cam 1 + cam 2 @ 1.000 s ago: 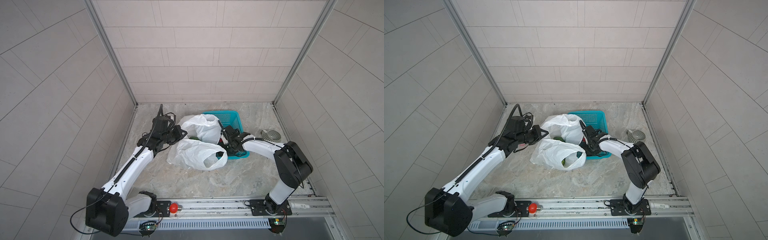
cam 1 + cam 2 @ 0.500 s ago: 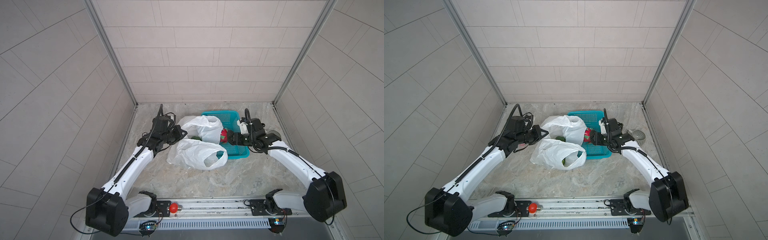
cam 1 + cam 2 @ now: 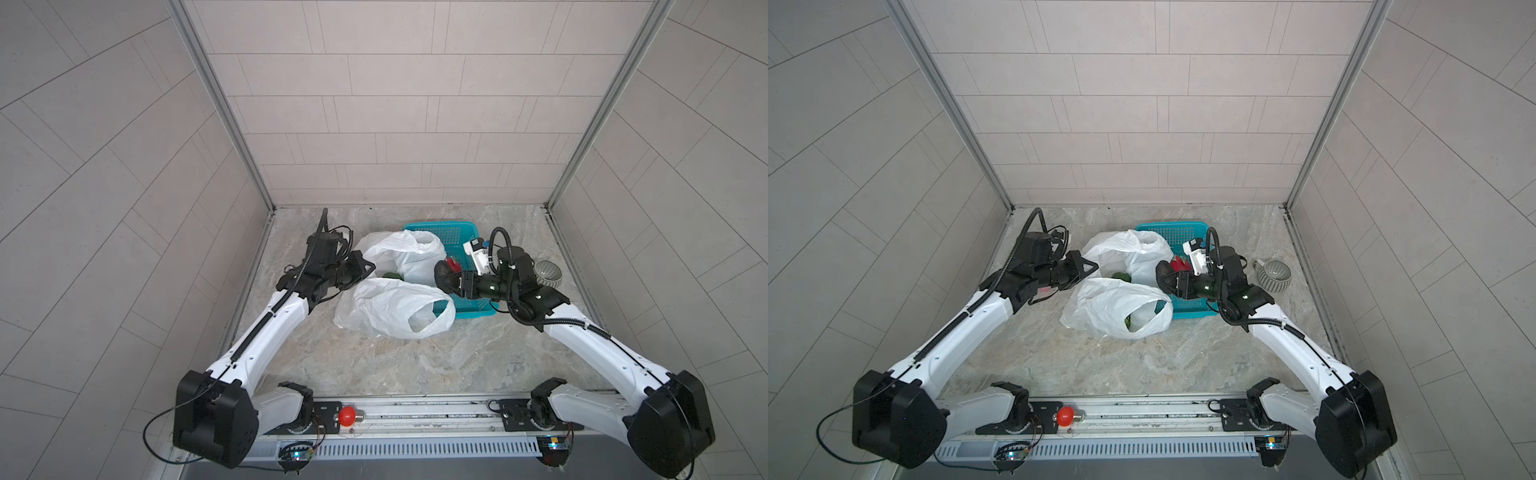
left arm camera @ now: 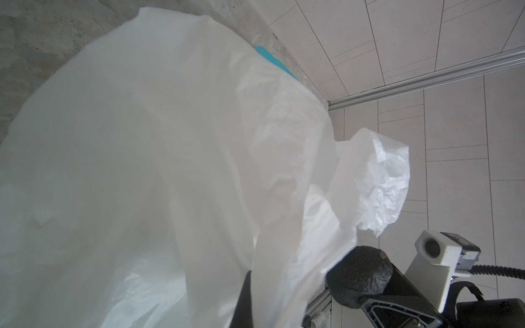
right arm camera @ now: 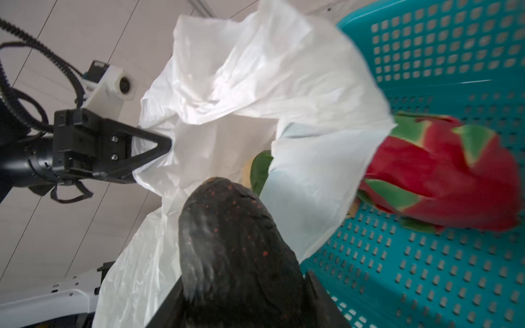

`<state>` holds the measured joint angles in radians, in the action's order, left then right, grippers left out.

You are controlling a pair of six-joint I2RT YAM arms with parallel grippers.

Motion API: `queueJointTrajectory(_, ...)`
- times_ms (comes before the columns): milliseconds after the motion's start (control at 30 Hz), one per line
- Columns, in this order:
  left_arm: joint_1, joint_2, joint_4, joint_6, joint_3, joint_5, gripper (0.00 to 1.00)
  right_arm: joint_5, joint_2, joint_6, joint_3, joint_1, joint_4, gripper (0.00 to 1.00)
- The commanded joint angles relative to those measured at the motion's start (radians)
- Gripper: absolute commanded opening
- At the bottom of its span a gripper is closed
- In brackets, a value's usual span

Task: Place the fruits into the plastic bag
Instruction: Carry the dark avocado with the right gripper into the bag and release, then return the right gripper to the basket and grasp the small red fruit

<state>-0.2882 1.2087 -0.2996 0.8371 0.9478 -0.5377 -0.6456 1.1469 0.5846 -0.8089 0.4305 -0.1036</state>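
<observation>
The right fingers (image 5: 324, 309) pinched a dark bumpy oval fruit (image 3: 443, 273) by its rear end, long axis running three-to-nine in both top views, nose toward the mouth of the thin crinkled white plastic bag (image 3: 388, 309) lying just at its nine o'clock on the tabletop (image 3: 374, 365). The left fingers (image 5: 159, 147), pressed together on the bag's rim from nine o'clock, held that mouth up. A red-pink dragon fruit with green scale tips (image 5: 440, 176) lay in the teal perforated plastic basket (image 3: 436, 227), at the held fruit's one o'clock.
</observation>
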Motion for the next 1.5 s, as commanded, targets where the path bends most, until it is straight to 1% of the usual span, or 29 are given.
queueJointTrajectory(0, 0.001, -0.011, 0.016, -0.012, 0.014, -0.008, 0.0, -0.008, 0.062, 0.0, -0.061, 0.073, 0.078, 0.2)
queueJointTrajectory(167, 0.001, -0.032, -0.003, -0.013, 0.014, -0.004, 0.0, 0.043, 0.231, -0.034, -0.198, 0.184, 0.064, 0.21)
queueJointTrajectory(233, 0.001, -0.043, -0.039, -0.022, 0.029, 0.005, 0.0, 0.059, 0.302, -0.04, -0.25, 0.215, 0.046, 0.21)
queueJointTrajectory(400, 0.001, -0.068, -0.115, -0.06, 0.062, 0.041, 0.0, 0.085, 0.434, -0.051, -0.319, 0.29, 0.019, 0.23)
queueJointTrajectory(500, 0.001, -0.069, -0.124, -0.067, 0.065, 0.047, 0.0, 0.12, 0.498, -0.127, -0.38, 0.333, -0.092, 0.26)
queueJointTrajectory(533, 0.001, -0.067, -0.123, -0.066, 0.063, 0.045, 0.0, 0.137, 0.518, -0.144, -0.407, 0.341, -0.145, 0.31)
queueJointTrajectory(633, 0.001, -0.06, -0.115, -0.063, 0.06, 0.042, 0.0, 0.147, 0.558, -0.177, -0.455, 0.347, -0.237, 0.53)
queueJointTrajectory(667, 0.001, -0.061, -0.113, -0.061, 0.06, 0.042, 0.0, 0.156, 0.559, -0.179, -0.461, 0.347, -0.25, 0.58)
queueJointTrajectory(733, 0.001, -0.061, -0.112, -0.062, 0.059, 0.043, 0.0, 0.182, 0.546, -0.181, -0.455, 0.347, -0.255, 0.66)
queueJointTrajectory(800, 0.001, -0.061, -0.114, -0.065, 0.059, 0.042, 0.0, 0.205, 0.525, -0.184, -0.445, 0.344, -0.254, 0.71)
queueJointTrajectory(933, 0.001, -0.061, -0.128, -0.072, 0.058, 0.057, 0.0, 0.227, 0.474, -0.175, -0.422, 0.314, -0.254, 0.77)
queueJointTrajectory(1067, 0.001, -0.068, -0.143, -0.074, 0.055, 0.082, 0.0, 0.23, 0.41, -0.172, -0.391, 0.262, -0.252, 0.77)
queueJointTrajectory(1267, 0.005, -0.093, -0.176, -0.071, 0.048, 0.185, 0.0, 0.202, 0.257, -0.175, -0.326, 0.157, -0.248, 0.75)
queueJointTrajectory(1467, 0.022, -0.102, -0.18, -0.049, 0.047, 0.219, 0.0, 0.228, 0.063, -0.143, -0.182, 0.033, -0.145, 0.75)
